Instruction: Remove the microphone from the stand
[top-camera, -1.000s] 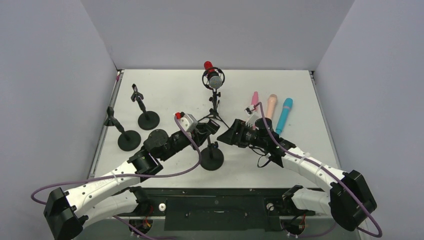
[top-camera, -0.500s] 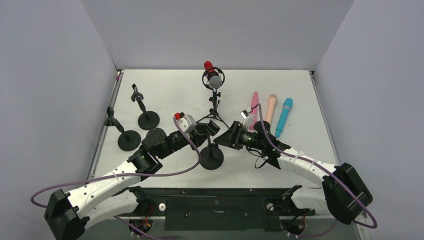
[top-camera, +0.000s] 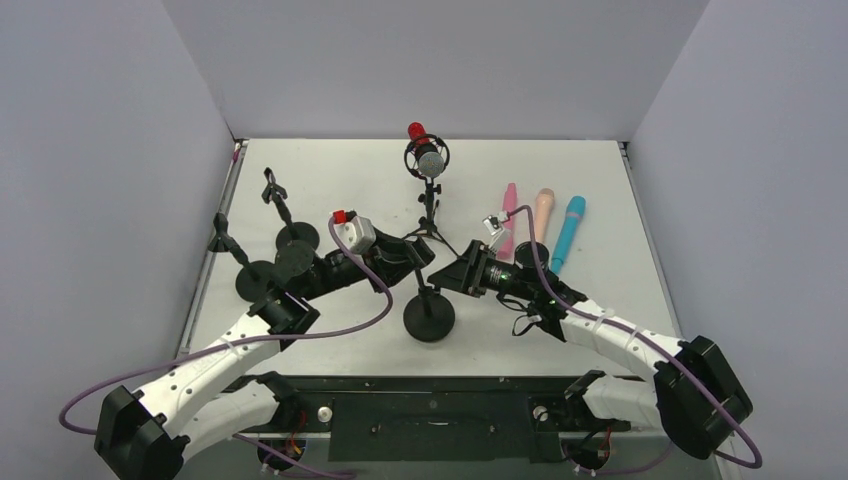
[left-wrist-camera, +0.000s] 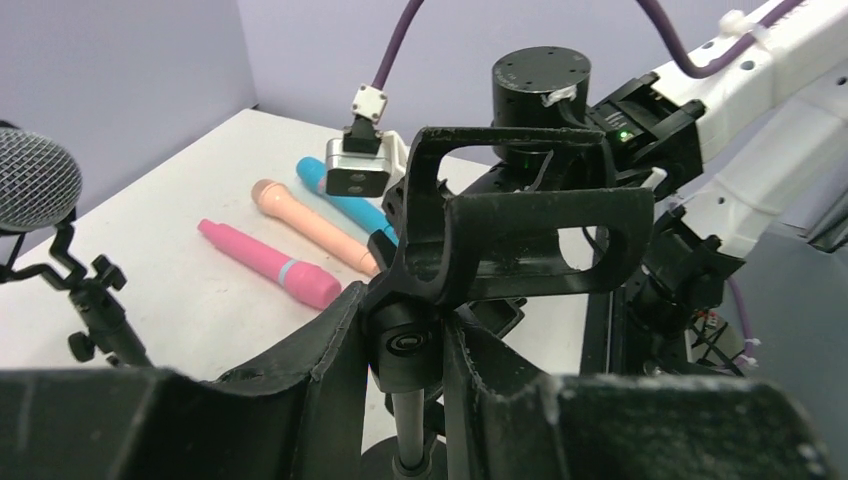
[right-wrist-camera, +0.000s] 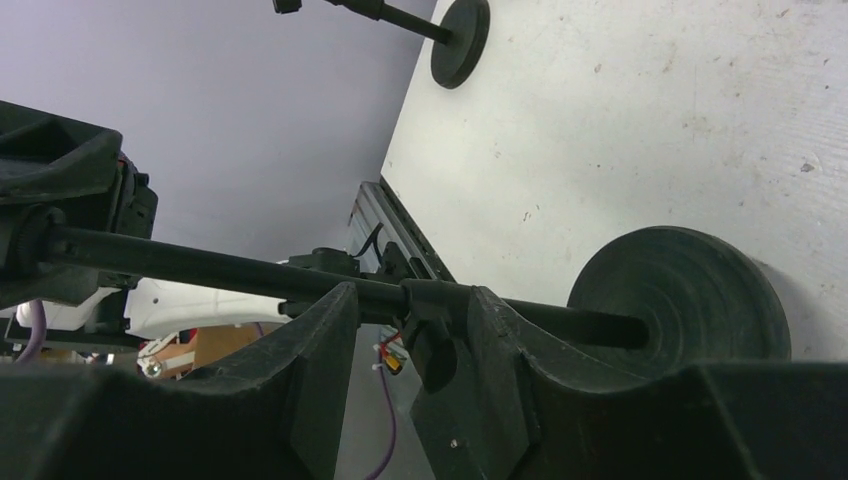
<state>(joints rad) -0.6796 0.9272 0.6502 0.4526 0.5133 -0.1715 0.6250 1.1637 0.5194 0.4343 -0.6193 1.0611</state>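
A grey-headed microphone with a red top (top-camera: 428, 158) sits in a black tripod stand at the back centre; its mesh head shows in the left wrist view (left-wrist-camera: 35, 180). My left gripper (top-camera: 412, 250) is shut on the swivel joint (left-wrist-camera: 405, 340) of a separate round-based black stand (top-camera: 429, 318), whose clip (left-wrist-camera: 530, 220) is empty. My right gripper (top-camera: 445, 277) is open, its fingers straddling the collar on that stand's pole (right-wrist-camera: 440, 300). The stand's base (right-wrist-camera: 680, 300) is lifted off the table.
Pink (top-camera: 507, 215), peach (top-camera: 541, 212) and blue (top-camera: 568, 230) microphones lie on the table at the right. Two more empty black stands (top-camera: 258, 278) (top-camera: 290, 235) are at the left, partly behind my left arm. Grey walls enclose the white table.
My left arm rose a little, holding the stand's top, so the pole now leans. The stand's base shifted slightly right. The right gripper stayed beside the pole.
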